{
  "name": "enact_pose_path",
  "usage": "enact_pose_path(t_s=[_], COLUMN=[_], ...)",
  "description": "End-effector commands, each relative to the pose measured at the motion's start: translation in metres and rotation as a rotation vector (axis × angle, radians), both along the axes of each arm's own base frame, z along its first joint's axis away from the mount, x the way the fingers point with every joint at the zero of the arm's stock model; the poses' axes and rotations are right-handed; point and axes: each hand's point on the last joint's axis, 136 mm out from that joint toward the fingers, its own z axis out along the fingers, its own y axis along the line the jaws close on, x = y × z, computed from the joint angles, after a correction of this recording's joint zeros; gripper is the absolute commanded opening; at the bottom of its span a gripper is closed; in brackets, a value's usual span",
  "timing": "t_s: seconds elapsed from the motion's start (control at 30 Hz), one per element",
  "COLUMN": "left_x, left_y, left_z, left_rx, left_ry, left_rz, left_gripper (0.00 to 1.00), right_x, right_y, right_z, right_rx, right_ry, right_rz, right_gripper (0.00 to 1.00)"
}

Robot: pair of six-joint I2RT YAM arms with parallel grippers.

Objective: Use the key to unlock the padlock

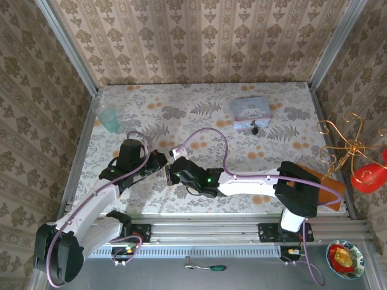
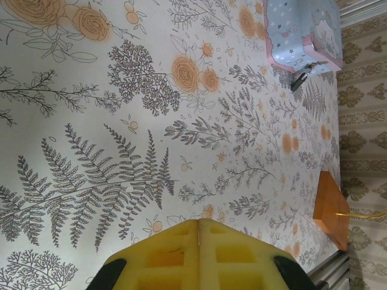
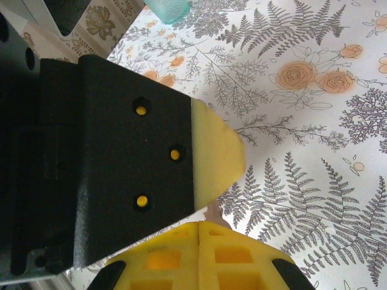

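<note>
Both grippers meet over the middle of the floral table (image 1: 199,127). My right gripper (image 1: 171,176) (image 3: 198,225) is shut, and a small brownish key (image 3: 213,214) sticks out of its yellow tips. The key's far end runs in under the yellow pad of my left gripper (image 1: 164,164) (image 3: 214,157). In the left wrist view the left gripper (image 2: 199,222) has its pads pressed together, with a thin line between them. The tiny dark padlock (image 1: 254,128) (image 2: 300,77) lies far back right, against the front of a pale blue box (image 1: 249,109) (image 2: 302,30).
A teal cup (image 1: 109,119) (image 3: 169,7) stands at the back left. An orange block (image 1: 329,187) (image 2: 331,208) sits at the right edge, beside a gold wire stand (image 1: 347,145) and a red object (image 1: 369,176). Walls close in the table on three sides.
</note>
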Motion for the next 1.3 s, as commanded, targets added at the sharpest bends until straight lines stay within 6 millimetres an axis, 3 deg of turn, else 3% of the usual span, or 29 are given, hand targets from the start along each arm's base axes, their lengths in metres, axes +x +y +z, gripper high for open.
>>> enact_pose_path(t_s=[0.0,0.1,0.23,0.33,0.43,0.63,0.87,1.27], left_x=[0.003,0.005,0.007,0.007,0.005,-0.002,-0.010,-0.013], left_y=[-0.010,-0.004,0.003,0.008,0.013,0.023,0.014,0.003], left_z=[0.024,0.024,0.025,0.025,0.025,0.029,0.026,0.025], left_rx=[-0.044,-0.023,-0.018,-0.035,-0.026,0.002,0.009,0.038], left_ry=[-0.046,-0.044,-0.040,-0.016,0.024,0.046,0.066,0.066], left_rz=[-0.023,0.004,0.049,0.096,0.138,0.196,0.181,0.161], left_gripper=[0.00,0.00,0.00,0.00,0.00,0.00,0.00,0.00], right_x=[0.004,0.007,0.012,0.011,-0.003,-0.037,-0.025,-0.006], right_y=[-0.002,-0.013,-0.032,-0.032,-0.023,-0.007,0.001,-0.004], right_z=[0.020,0.025,0.030,0.034,0.039,0.025,0.030,0.027], right_rx=[0.029,0.025,0.073,0.163,0.135,-0.215,-0.305,-0.350], right_ry=[-0.044,-0.058,-0.072,-0.102,-0.266,-0.658,-0.804,-0.848], right_rz=[-0.024,-0.054,-0.073,-0.004,0.143,0.414,0.354,0.233], right_gripper=[0.00,0.09,0.29,0.41,0.42,0.44,0.41,0.32])
